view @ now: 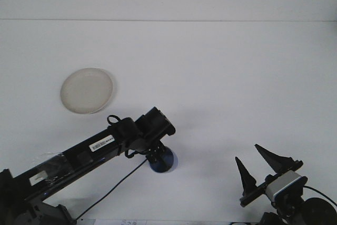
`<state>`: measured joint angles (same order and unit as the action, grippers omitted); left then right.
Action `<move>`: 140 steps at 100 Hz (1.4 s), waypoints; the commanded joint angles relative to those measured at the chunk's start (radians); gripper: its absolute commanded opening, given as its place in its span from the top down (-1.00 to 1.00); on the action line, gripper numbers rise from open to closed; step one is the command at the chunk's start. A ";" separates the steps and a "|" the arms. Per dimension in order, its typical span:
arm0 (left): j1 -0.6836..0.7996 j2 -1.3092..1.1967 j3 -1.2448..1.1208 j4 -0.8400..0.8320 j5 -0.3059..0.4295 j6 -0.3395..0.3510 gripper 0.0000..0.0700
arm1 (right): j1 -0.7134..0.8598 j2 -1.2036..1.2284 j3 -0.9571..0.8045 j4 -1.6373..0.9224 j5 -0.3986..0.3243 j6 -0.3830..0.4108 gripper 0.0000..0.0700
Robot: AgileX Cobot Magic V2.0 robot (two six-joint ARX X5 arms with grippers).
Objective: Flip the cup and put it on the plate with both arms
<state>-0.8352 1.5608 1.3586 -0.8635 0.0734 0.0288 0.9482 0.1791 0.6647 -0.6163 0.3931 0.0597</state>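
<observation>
Front view over the white counter. The small dark-blue cup is held and being moved by the left gripper near the lower middle of the counter, directly under the wrist of the left arm. Its orientation, mouth up or mouth down, cannot be read because the arm hides most of it.

The left gripper points down onto the cup. Its fingers, beneath the wrist housing, are closed on the cup.

The right gripper rests at the lower right corner, well apart from the cup. Its two black pointed fingers stand spread apart, with nothing between them.

The round, pale, translucent plate lies at the left of the counter, beyond the left arm and well apart from the cup. It is bare.

Handling, as a judgement: the cup looks like a light, rigid plastic piece with a smooth wall, so it may slip or tip under an off-centre pinch. A hold across the side wall near mid-height, or across the rim, seems safest. A wall grip would also leave the opposite end free for the second gripper during the flip. The cup is unlikely to be fragile. The plate is shallow and light and may slide if the cup is set down with sideways force.
</observation>
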 commanded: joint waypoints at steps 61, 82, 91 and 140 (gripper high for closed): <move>0.798 0.006 0.268 -0.042 -0.178 0.058 0.98 | 0.011 0.004 0.006 0.009 0.000 0.057 -0.27; 0.906 0.120 0.269 0.068 -0.178 0.040 0.98 | 0.011 0.004 0.006 0.010 0.000 0.058 -0.27; 0.919 0.166 0.272 0.087 -0.177 0.036 0.98 | 0.011 0.004 0.006 0.006 0.000 0.077 -0.27; 0.921 0.333 0.273 0.100 -0.097 0.030 0.98 | 0.011 0.004 0.006 0.002 0.000 0.088 -0.27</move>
<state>0.0849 1.8484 1.6131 -0.7628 -0.0273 0.0746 0.9482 0.1791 0.6647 -0.6205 0.3931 0.1322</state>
